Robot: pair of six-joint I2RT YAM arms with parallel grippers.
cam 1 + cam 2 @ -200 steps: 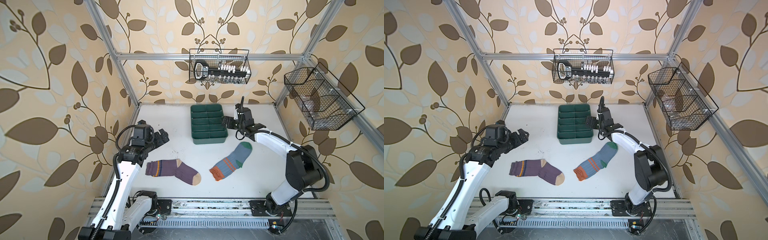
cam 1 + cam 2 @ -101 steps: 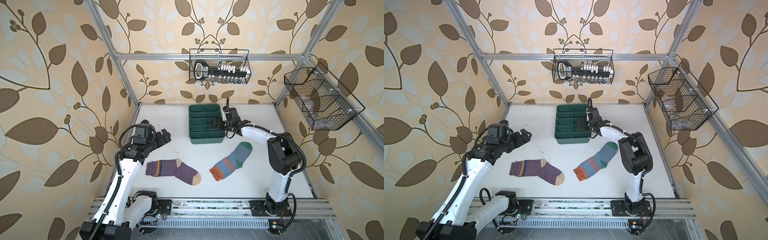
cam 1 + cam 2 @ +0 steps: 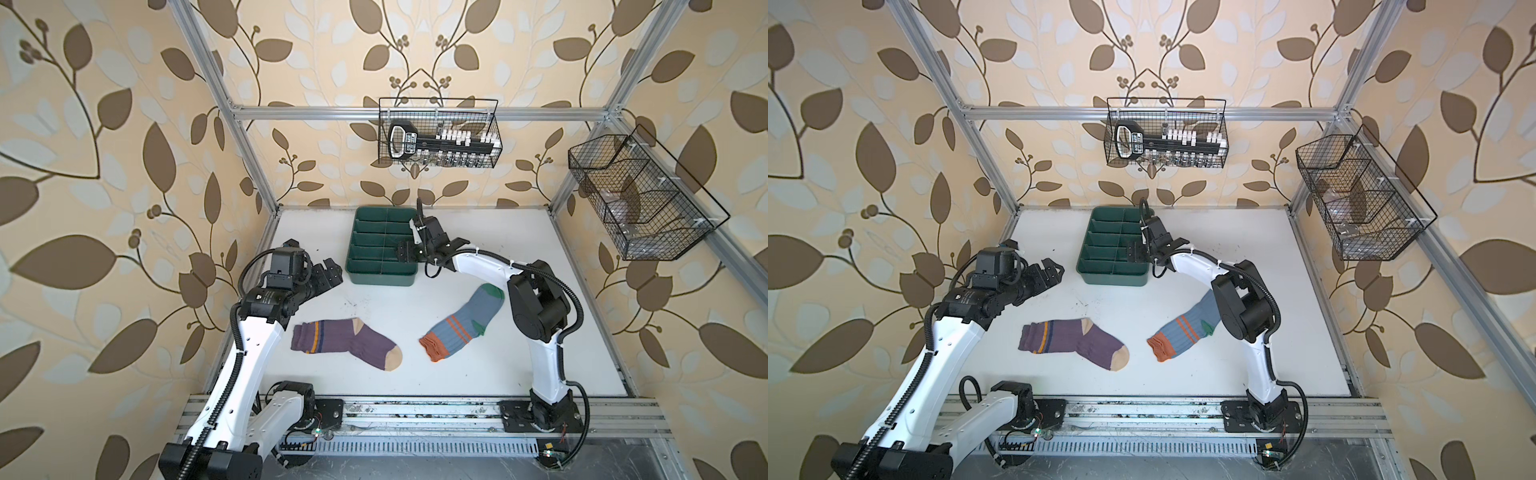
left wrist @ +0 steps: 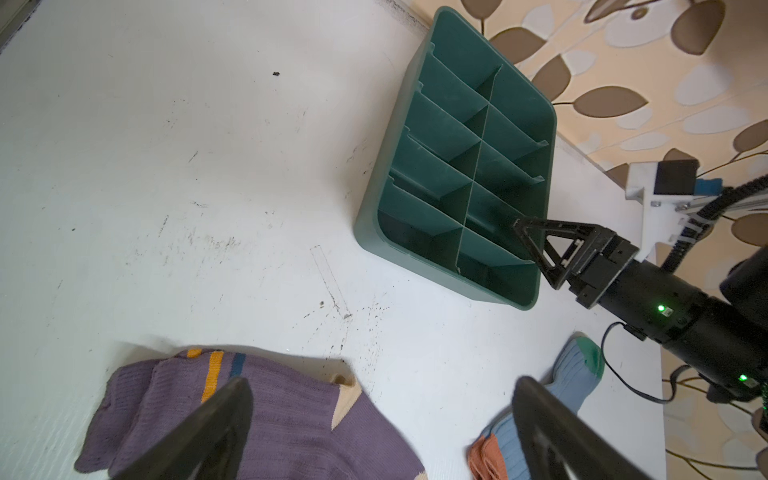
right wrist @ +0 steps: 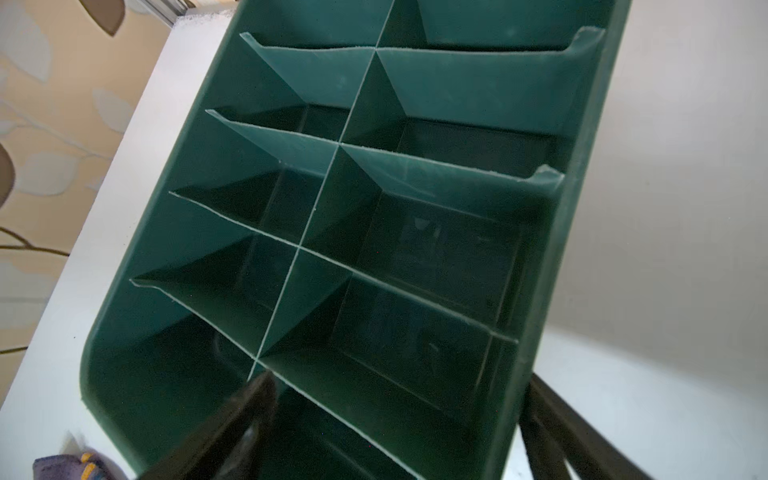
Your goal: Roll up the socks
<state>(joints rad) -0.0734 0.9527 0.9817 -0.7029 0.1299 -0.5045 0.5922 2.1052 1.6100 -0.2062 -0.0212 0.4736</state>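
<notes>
The right gripper [image 5: 399, 382] has its jaws spread wide and holds nothing. They straddle the right wall of the green divider tray [image 5: 582, 124], with one finger [image 5: 237, 424] down in a front compartment and the other [image 5: 557, 432] outside over the table [image 3: 374, 307]. The outer finger looks to be right against the wall, though its tip is blurred and I cannot be sure it touches.

The left gripper [image 3: 330, 272] is also fully open and empty. It hangs above bare table off the tray's front left corner, angled toward the socks.

Both socks lie flat, unrolled and well apart. The purple sock [image 3: 345, 343] is toward the left front. The grey-blue sock [image 3: 465, 322] is toward the right, with its orange cuff nearest the front rail and its green toe beside the right arm.

Rolling has not begun, and the step in hand looks like shifting the tray aside. The next move calls for a gripper to drop onto one end of a sock, pinch the fabric and turn it over itself. The left gripper is the better placed, behind the purple sock.

A second ago the right gripper stood beyond the tray's right side. Since then it has swung in over the tray, and the tray has slid leftward. The socks have not moved, and the left gripper has barely moved.
</notes>
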